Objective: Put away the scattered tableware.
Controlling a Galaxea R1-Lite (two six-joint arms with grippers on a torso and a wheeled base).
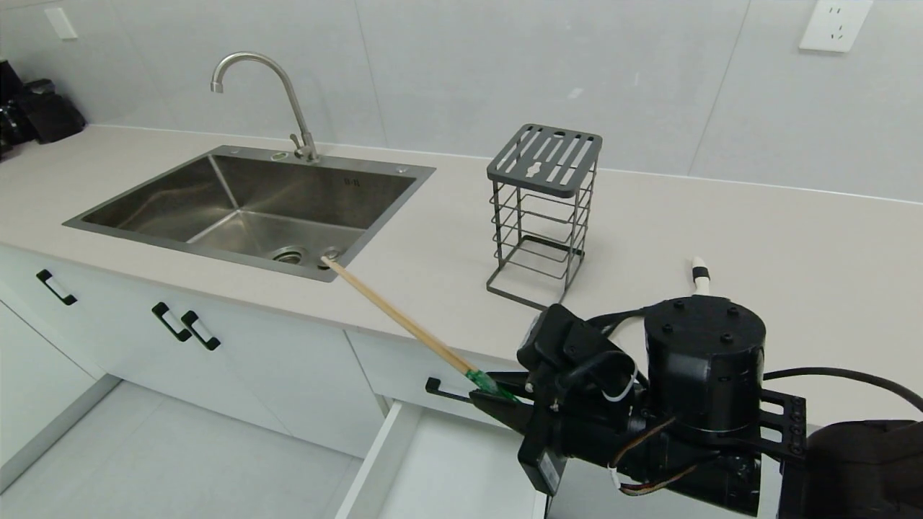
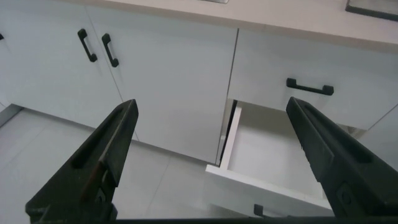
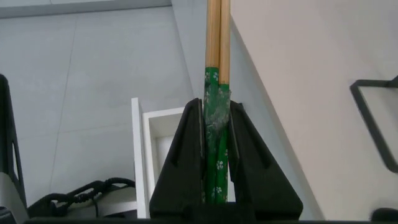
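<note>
My right gripper (image 3: pixel 216 171) is clamped on the green ends of a pair of wooden chopsticks (image 3: pixel 216 56). They slant away to the far left, tips by the near right corner of the sink (image 1: pixel 238 189). Held so near their ends, I judge they could pivot, splay or slip, and the long free length could strike the wire cutlery rack (image 1: pixel 544 155). My left gripper (image 2: pixel 211 112) hangs wide open, empty, before the open drawer (image 2: pixel 227 146). Counted: two chopsticks, one rack, one white, black-banded utensil (image 1: pixel 698 272) on the counter beyond my right wrist, one drawer, one sink.
</note>
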